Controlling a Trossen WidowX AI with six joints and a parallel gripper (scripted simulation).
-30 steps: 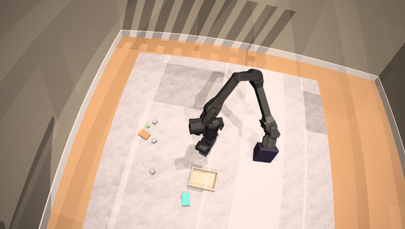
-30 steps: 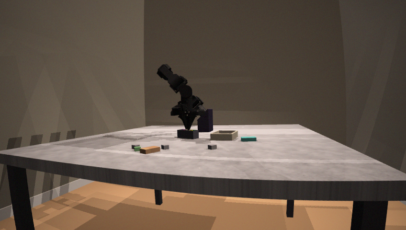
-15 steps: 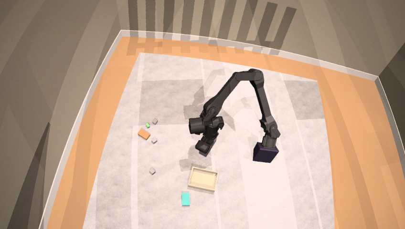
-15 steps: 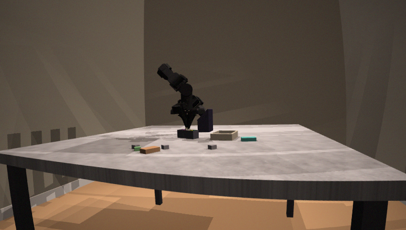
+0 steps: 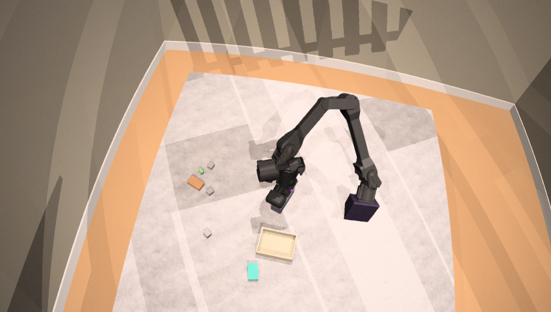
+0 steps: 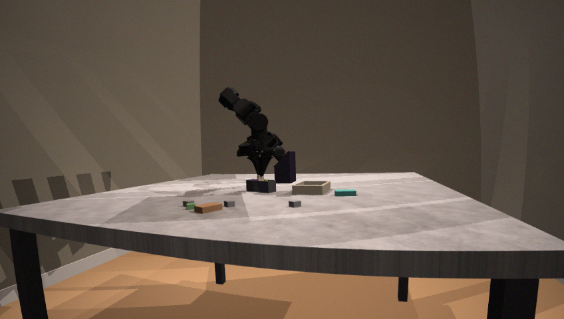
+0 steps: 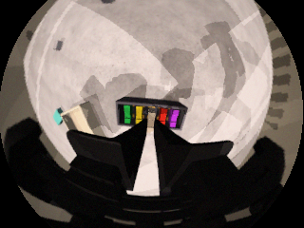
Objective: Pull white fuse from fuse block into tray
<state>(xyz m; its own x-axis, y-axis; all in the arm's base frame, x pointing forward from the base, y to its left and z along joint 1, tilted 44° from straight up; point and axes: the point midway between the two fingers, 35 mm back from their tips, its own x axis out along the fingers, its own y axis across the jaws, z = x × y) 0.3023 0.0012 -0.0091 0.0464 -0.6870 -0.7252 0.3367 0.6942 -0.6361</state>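
We are drawing the white fuse (image 7: 151, 116) up out of the middle slot of the fuse block (image 7: 151, 114) directly below the gripper (image 6: 259, 176), coloured fuses close either side, tray (image 5: 275, 244) near on the bench.

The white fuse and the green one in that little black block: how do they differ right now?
The white fuse is pinched between the gripper fingers; the green fuse stands untouched. The white fuse is coming up from mid-row and is half hidden by the fingers; the green fuse is at the row's left end, in full view. Only the green one is still seated in the fuse block.
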